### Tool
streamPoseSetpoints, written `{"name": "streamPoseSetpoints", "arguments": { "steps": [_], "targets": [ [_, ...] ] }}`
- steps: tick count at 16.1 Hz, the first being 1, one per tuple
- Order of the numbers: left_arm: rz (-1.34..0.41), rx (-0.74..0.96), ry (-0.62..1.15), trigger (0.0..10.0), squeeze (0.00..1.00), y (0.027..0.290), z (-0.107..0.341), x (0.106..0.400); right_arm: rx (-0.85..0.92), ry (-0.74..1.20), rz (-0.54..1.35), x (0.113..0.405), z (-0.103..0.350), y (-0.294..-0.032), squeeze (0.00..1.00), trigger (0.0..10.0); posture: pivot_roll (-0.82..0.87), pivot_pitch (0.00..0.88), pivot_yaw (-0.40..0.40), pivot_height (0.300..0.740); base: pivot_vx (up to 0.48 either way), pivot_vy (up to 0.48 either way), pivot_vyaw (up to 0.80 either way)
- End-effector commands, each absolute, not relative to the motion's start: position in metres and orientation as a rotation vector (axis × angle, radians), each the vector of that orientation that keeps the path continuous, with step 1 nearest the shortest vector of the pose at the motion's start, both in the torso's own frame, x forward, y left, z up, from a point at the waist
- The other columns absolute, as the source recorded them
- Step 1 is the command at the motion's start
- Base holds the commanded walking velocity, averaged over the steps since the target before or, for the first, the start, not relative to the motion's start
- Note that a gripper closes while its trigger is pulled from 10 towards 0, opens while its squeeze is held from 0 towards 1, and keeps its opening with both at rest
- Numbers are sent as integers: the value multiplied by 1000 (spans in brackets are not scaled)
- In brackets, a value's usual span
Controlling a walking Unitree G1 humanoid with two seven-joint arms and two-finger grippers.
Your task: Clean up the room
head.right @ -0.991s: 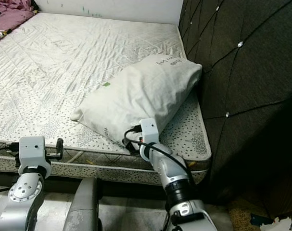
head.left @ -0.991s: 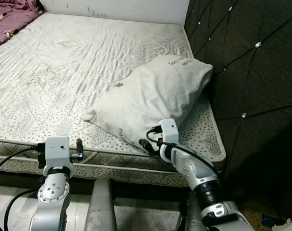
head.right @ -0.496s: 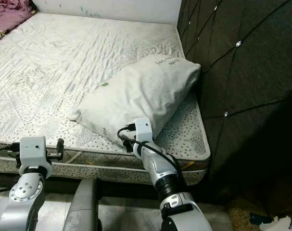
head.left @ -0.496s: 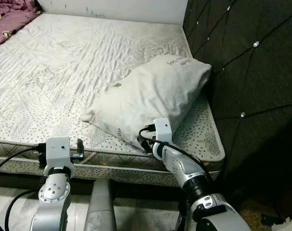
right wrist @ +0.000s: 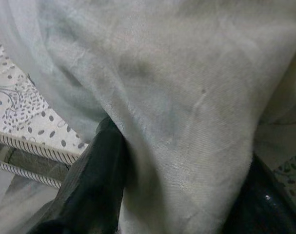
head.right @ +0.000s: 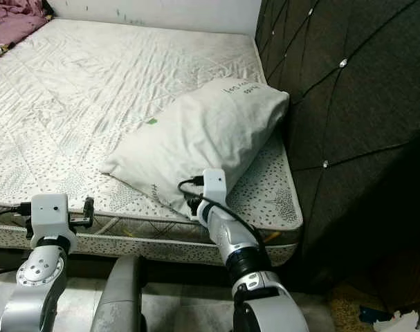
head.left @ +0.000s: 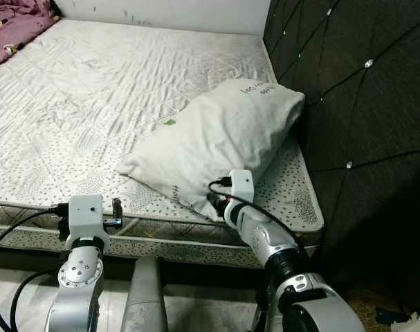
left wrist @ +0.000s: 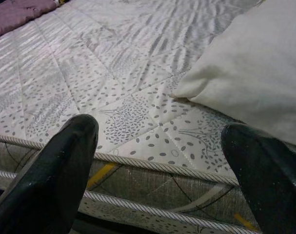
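Right claw [head.left: 216, 205] open; left claw [left wrist: 162, 161] agape.

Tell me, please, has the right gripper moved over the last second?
Yes. The right gripper dipped left along the pillow's near edge, then returned; against the mattress edge it ends roughly where it began.

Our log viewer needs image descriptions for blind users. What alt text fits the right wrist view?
Close-up of a white pillow bulging between the right end effector and its two black fingers, one on each side of the fabric. Beside it lie a patch of speckled mattress and its corded edge.
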State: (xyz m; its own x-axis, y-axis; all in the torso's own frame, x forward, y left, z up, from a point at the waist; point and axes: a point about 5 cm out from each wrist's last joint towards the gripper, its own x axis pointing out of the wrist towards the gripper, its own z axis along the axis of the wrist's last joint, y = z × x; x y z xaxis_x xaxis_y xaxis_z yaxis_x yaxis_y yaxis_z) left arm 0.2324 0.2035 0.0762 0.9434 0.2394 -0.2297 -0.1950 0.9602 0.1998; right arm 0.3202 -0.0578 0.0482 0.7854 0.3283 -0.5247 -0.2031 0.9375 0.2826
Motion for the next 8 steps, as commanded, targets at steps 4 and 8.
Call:
{"name": "streamPoseSetpoints", "arguments": {
  "steps": [4, 8],
  "targets": [
    [217, 176, 243, 10000, 0, 199, 76, 237, 251, 542, 304, 332, 63, -53, 0, 0, 199, 0, -57, 575, 0, 0, 0],
    [220, 174, 239, 10000, 0, 199, 76, 238, 265, 534, 326, 334, 66, -54, 0, 0, 196, 0, -57, 575, 0, 0, 0]
  ]
}}
